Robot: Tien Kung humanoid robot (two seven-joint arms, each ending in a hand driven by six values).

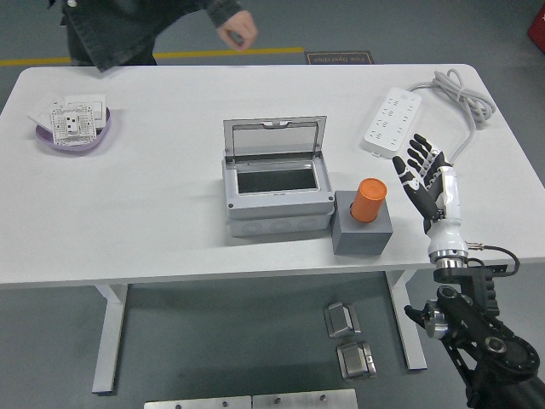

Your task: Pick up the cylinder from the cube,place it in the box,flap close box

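Fingers spread and empty, my right hand (423, 175) hovers right of centre, near the orange cylinder (370, 200) standing in the grey cube (362, 230). Probably light, rigid, smooth; I'd grip its exposed sides.

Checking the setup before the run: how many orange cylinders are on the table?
1. The orange cylinder stands upright in the grey cube, right of the open box. None other shows.

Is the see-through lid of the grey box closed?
No, the grey box has its see-through lid standing up at the back, so the dark inside shows.
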